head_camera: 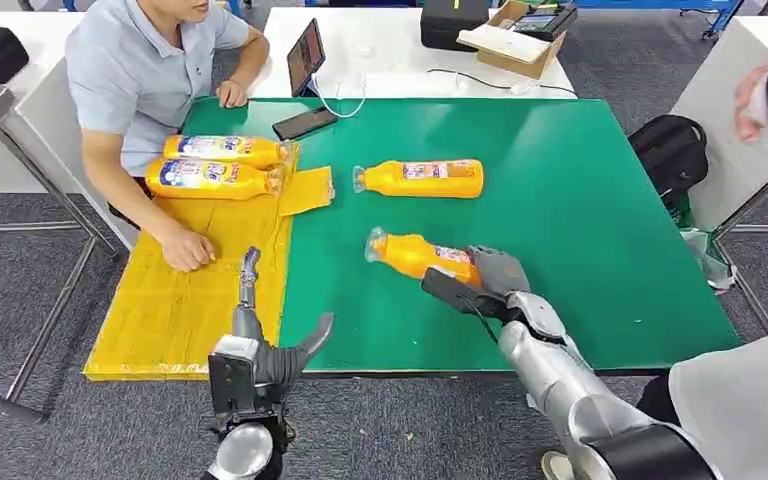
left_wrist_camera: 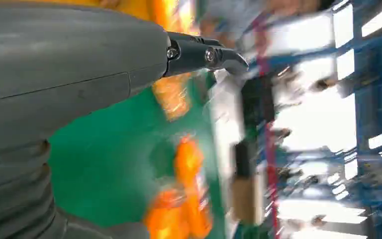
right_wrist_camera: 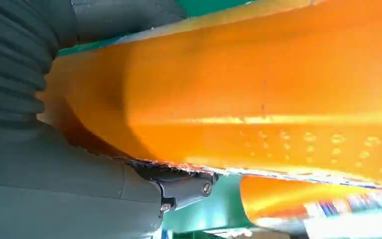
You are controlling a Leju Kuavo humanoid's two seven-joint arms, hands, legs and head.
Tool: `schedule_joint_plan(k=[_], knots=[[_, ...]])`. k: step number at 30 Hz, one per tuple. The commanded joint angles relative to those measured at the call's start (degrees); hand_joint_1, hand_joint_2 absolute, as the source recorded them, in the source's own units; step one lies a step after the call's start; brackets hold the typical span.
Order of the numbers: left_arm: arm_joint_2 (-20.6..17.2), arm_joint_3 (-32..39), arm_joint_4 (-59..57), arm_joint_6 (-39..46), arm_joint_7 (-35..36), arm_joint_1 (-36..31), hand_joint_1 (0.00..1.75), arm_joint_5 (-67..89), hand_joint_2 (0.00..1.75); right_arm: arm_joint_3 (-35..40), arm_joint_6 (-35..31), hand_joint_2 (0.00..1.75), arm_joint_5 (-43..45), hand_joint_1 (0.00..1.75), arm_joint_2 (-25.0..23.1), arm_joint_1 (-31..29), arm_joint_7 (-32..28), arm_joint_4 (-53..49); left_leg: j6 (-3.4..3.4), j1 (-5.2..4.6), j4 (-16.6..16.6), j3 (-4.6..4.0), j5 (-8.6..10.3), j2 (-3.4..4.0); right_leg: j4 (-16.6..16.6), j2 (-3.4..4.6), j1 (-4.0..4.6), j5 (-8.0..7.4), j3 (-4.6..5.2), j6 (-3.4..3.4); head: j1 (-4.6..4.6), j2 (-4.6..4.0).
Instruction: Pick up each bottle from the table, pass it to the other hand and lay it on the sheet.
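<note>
Four orange bottles lie on their sides on the green bench, each with a clear cap and a blue, white and red label. Two bottles rest side by side at the far end of the yellow sheet, close to a seated person's arm. A third bottle lies alone on the green mat. The right hand grasps the base end of the nearest bottle, its cap pointing away toward the sheet. The left hand hovers over the sheet's near edge, fingers spread, holding nothing.
</note>
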State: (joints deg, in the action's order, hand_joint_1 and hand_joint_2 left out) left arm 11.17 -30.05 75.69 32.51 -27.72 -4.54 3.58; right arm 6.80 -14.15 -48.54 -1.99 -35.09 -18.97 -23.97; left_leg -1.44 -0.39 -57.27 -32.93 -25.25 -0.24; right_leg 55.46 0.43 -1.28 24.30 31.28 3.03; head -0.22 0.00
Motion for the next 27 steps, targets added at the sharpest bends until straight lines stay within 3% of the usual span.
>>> schedule_joint_plan(k=[1, 5, 8, 10, 14, 22, 27], knots=[[-2.3, 3.1, -2.7, -8.1, 0.9, 1.7, 0.0, -16.2, 1.75, 1.5, -5.4, 1.75, 20.0, 1.59, -8.5, 16.5, -10.7, -28.1, 0.23, 0.19, 0.1, -0.07, 0.04, 0.22, -0.1, 0.15, 0.21, -0.1, 0.12, -0.28, -0.02, 0.0], [-3.9, 1.7, 1.4, -10.9, 1.5, 2.0, 0.0, -16.4, 1.75, 8.2, -6.9, 1.75, 24.2, 1.75, -7.6, 19.1, -10.1, -35.1, 0.12, 0.14, 0.0, -0.53, 0.07, 0.04, 0.1, 0.0, 0.15, 0.0, 0.53, -0.15, -0.02, 0.0], [-5.1, -0.7, 2.0, -15.3, 0.9, 2.4, 0.0, -14.6, 1.75, 11.4, -7.4, 1.75, 23.9, 1.69, -7.0, 18.9, -10.9, -33.9, 0.11, 0.17, 0.0, -0.82, 0.11, -0.11, 0.1, -0.09, 0.17, 0.05, 0.71, -0.15, -0.04, 0.0], [-4.4, -0.2, 2.3, -22.7, 4.2, 2.9, 0.0, -22.2, 1.75, 13.5, -8.8, 1.75, 23.5, 1.55, -7.0, 17.9, -11.3, -31.0, 0.16, 0.25, -0.1, -0.82, -0.01, -0.05, 0.1, -0.01, 0.25, 0.11, 0.69, -0.23, -0.02, 0.0], [-4.1, -0.6, 4.6, -22.2, 1.9, 2.8, 0.0, -21.9, 1.75, 17.2, -7.8, 1.75, 23.9, 1.5, -8.8, 17.8, -12.3, -28.1, 0.11, 0.18, 0.0, -0.99, 0.07, -0.04, 0.1, 0.02, 0.17, 0.04, 0.84, -0.15, -0.02, 0.0], [-4.9, -3.3, 5.2, -27.7, 8.0, 2.1, 0.0, -27.5, 1.75, 24.3, -8.2, 1.75, 23.0, 1.66, -10.6, 16.1, -12.7, -24.4, 0.1, 0.14, 0.0, -1.12, 0.12, -0.11, 0.1, -0.03, 0.14, 0.02, 0.99, -0.14, -0.02, 0.0], [-4.5, -2.6, 4.5, -23.7, 7.0, 1.5, 0.0, -25.9, 1.75, 26.9, -8.1, 1.75, 22.5, 1.75, -10.9, 15.6, -11.7, -25.4, 0.1, 0.17, 0.0, -1.16, 0.11, -0.12, 0.1, -0.05, 0.16, 0.03, 1.02, -0.14, 0.0, 0.0]])
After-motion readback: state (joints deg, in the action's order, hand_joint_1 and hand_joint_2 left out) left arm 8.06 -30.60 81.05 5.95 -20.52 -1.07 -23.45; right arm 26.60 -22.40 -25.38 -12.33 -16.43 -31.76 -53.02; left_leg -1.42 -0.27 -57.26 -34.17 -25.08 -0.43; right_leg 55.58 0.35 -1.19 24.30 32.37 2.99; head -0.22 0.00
